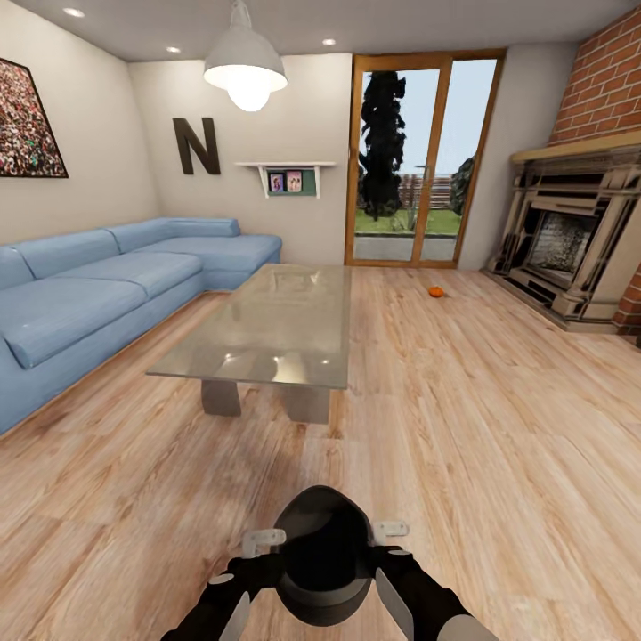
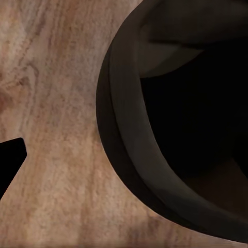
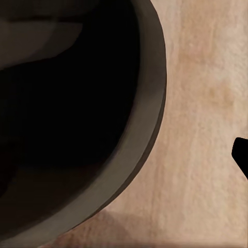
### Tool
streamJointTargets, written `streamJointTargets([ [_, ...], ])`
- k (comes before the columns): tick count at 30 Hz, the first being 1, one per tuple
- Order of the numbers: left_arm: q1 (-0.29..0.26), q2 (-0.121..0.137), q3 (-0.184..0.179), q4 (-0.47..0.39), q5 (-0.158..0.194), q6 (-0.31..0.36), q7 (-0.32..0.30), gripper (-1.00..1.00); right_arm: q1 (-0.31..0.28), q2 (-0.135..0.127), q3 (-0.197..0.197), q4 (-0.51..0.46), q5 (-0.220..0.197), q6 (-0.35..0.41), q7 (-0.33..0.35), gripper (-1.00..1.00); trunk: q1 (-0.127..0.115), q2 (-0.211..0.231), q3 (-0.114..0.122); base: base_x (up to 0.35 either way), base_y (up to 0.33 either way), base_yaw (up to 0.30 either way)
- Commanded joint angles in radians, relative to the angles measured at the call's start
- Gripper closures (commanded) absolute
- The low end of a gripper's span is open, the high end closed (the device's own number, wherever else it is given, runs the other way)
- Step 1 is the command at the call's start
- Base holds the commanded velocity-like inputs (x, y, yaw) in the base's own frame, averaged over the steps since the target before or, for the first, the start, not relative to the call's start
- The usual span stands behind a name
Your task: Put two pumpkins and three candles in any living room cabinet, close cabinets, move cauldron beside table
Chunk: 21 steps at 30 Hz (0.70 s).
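The black cauldron [image 1: 322, 552] sits low in front of me between my two arms, over the wood floor. My left gripper [image 1: 260, 541] is at its left side and my right gripper [image 1: 392, 532] at its right side. In the left wrist view the thick rim of the cauldron [image 2: 121, 139] stands apart from one black finger [image 2: 10, 160]. The right wrist view has the cauldron [image 3: 150, 103] equally far from the visible finger [image 3: 242, 155]. The second finger of each gripper is hidden. A small orange pumpkin [image 1: 435, 291] lies on the floor far ahead. The low table [image 1: 267, 329] stands ahead.
A blue corner sofa [image 1: 98, 294] runs along the left wall. A stone fireplace [image 1: 570, 240] with brick above stands at the right. Glass doors [image 1: 418, 160] are at the back. Open wood floor [image 1: 481, 427] lies right of the table.
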Motion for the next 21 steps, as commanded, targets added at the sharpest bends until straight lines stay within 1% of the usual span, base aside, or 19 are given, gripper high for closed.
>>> streamJointTargets([
  [1, 0.0, 0.001, -0.006, -0.002, 0.01, 0.005, 0.007, -1.0, 0.0, -0.001, 0.008, -0.002, -0.01, 0.005, -0.008, -1.0, 0.0, 0.0, -0.001, 0.0, 0.0, 0.0],
  [12, 0.0, 0.0, -0.009, -0.002, 0.008, 0.003, 0.007, -1.0, 0.0, -0.001, 0.008, -0.003, -0.01, 0.005, -0.008, -1.0, 0.0, 0.0, -0.001, 0.002, 0.0, 0.0],
  [16, 0.0, 0.0, -0.01, -0.002, 0.008, 0.003, 0.007, -1.0, -0.001, -0.001, 0.008, -0.003, -0.01, 0.005, -0.008, -1.0, 0.0, 0.0, -0.001, 0.098, 0.024, 0.0],
  [21, 0.001, 0.0, -0.01, -0.002, 0.008, 0.003, 0.007, -1.0, -0.001, -0.001, 0.008, -0.003, -0.01, 0.005, -0.008, -1.0, 0.0, 0.0, -0.001, 0.031, 0.004, 0.0],
])
